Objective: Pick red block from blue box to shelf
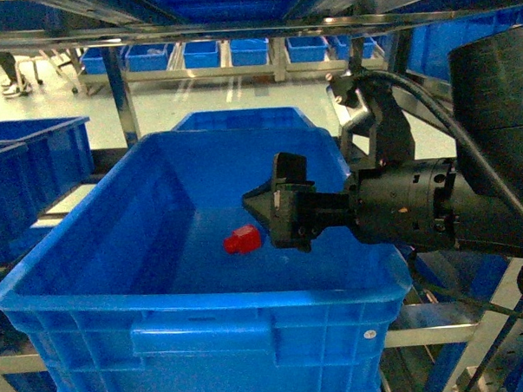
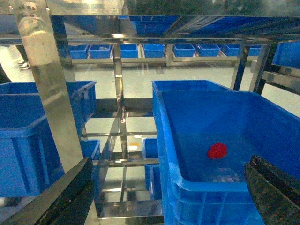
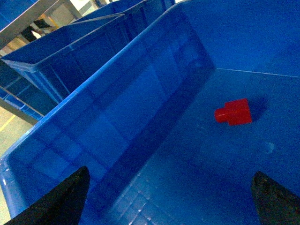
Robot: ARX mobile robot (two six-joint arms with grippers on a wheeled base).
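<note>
The red block [image 1: 243, 239] lies on its side on the floor of a large dark blue crate [image 1: 196, 294] that sits in the steel shelf [image 1: 123, 98]. My right gripper [image 1: 260, 205] hangs inside the crate, just right of the block and above it, open and holding nothing. In the right wrist view the block [image 3: 234, 112] rests ahead of the spread gripper [image 3: 171, 206], well apart from it. My left gripper [image 2: 164, 201] is open outside the crate's near left corner [image 2: 164, 122], with the block [image 2: 217, 150] beyond it. The blue box is in view.
More dark blue crates stand to the left [image 1: 26, 171] and behind [image 1: 241, 119]. A shelf rail [image 1: 237, 28] runs overhead and a steel post [image 2: 47, 93] stands close to the left gripper. A far rack holds a row of crates [image 1: 229, 51].
</note>
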